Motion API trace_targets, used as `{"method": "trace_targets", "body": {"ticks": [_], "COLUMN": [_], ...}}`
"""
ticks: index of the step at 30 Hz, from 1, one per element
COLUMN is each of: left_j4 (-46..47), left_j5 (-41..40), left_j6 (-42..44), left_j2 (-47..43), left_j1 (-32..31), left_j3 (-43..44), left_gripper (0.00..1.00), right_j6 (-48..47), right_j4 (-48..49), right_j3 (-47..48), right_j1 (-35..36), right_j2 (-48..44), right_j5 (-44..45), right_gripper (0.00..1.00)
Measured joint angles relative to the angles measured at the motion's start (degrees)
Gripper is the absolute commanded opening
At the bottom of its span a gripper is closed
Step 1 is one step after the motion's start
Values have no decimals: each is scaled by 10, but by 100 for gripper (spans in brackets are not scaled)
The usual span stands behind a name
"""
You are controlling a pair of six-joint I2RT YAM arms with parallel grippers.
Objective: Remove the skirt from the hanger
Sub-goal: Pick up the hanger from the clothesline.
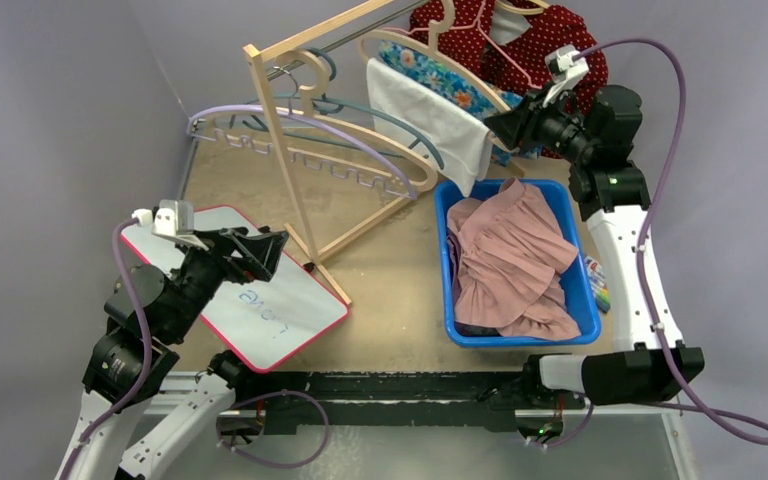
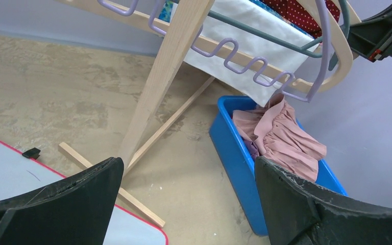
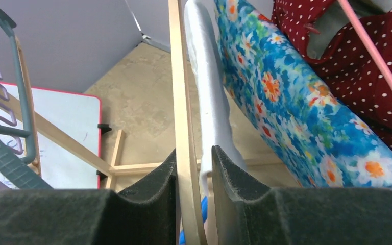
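Observation:
A white skirt (image 1: 430, 115) hangs draped over a curved wooden hanger (image 1: 392, 35) on the rack. My right gripper (image 1: 490, 125) is at that hanger's right end. In the right wrist view its jaws (image 3: 194, 150) stand narrow around the hanger's wooden bar (image 3: 181, 76). The left finger presses on the bar, and the skirt's white edge (image 3: 206, 76) runs beside the right finger. My left gripper (image 1: 278, 245) hovers wide open over the whiteboard's edge, far from the skirt (image 2: 245, 56), with nothing between its fingers (image 2: 189, 163).
A wooden rack (image 1: 280, 130) carries purple and teal hangers, a blue floral garment (image 1: 435, 75) and a red dotted dress (image 1: 530, 45). A blue bin (image 1: 446, 260) holding pink clothing (image 1: 510, 260) sits below the skirt. A whiteboard (image 1: 260, 310) lies at the left.

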Motion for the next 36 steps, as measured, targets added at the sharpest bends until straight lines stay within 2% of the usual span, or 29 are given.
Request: {"method": "trace_targets", "body": {"ticks": [7, 9, 11, 12, 22, 36], "left_j4": [1, 2, 2, 2, 7, 35], "left_j5": [2, 2, 3, 3, 6, 16], "left_j6": [-2, -2, -3, -3, -14, -46], "left_j2": [0, 0, 1, 1, 7, 15], "left_j1": [0, 0, 0, 0, 0, 0], "left_j3": [-4, -7, -8, -9, -9, -27], "left_gripper": [100, 100, 100, 100, 100, 100], "right_j6": [22, 28, 32, 35, 103, 389], "right_j4": [33, 41, 48, 52, 148, 436], "right_j3": [-7, -7, -7, -8, -80, -247], "right_j1": [0, 0, 1, 1, 2, 3], "right_j2": [22, 28, 32, 33, 7, -45], "right_j5": [-20, -22, -22, -24, -43, -97], "right_gripper": [26, 16, 2, 0, 0, 0]}}
